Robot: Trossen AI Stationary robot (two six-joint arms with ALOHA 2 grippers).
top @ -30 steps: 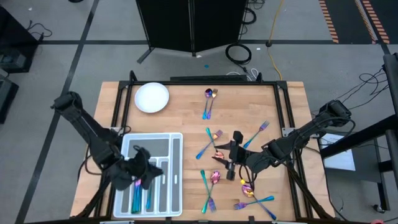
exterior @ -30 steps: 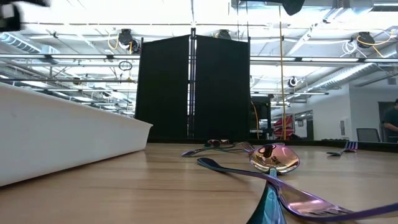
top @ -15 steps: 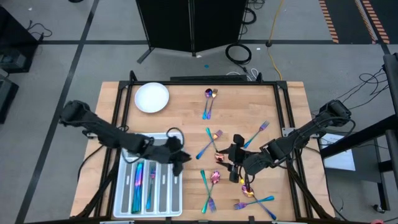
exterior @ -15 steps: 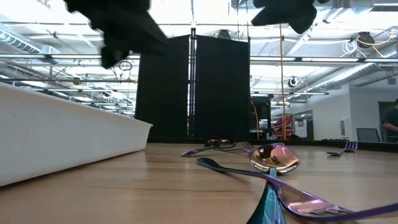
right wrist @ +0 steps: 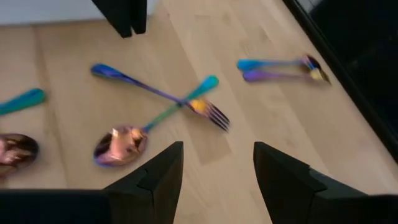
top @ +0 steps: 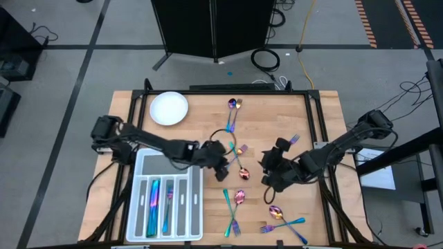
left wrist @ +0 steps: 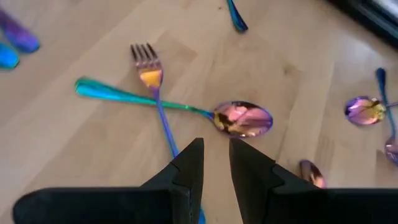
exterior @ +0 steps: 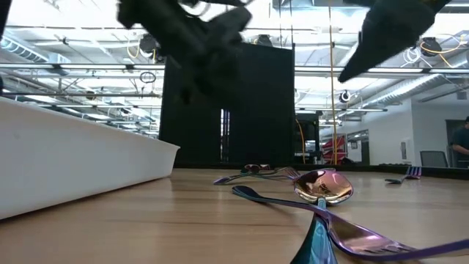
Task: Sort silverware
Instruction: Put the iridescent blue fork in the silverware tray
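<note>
The silverware lies scattered on the wooden table (top: pixel 208 124). A fork (left wrist: pixel 149 65) crosses a teal-handled spoon (left wrist: pixel 241 119) at mid-table, seen from above as a crossed pair (top: pixel 235 155). My left gripper (top: pixel 225 173) (left wrist: pixel 216 144) hovers just over this pair, open by a narrow gap with nothing between its fingers. My right gripper (top: pixel 265 173) (right wrist: pixel 217 149) hangs close by on the pair's right side, partly open and holding nothing. More silverware (top: pixel 154 203) lies in the white tray (top: pixel 196 207).
A white plate (top: pixel 169 108) sits at the far left. Other silverware lies at the far middle (top: pixel 233 111), right of centre (top: pixel 291 144) and near the front edge (top: pixel 232 207) (top: pixel 280 218). The tray's wall (exterior: pixel 73 161) and a spoon (exterior: pixel 322 187) fill the low view.
My left gripper has swung from above the tray toward the table's right, rolling as it went and sinking a little, and now hangs over the crossed fork and spoon. My right gripper has drawn back slightly toward the right edge and tipped its fingers. No silverware on the table has moved.
</note>
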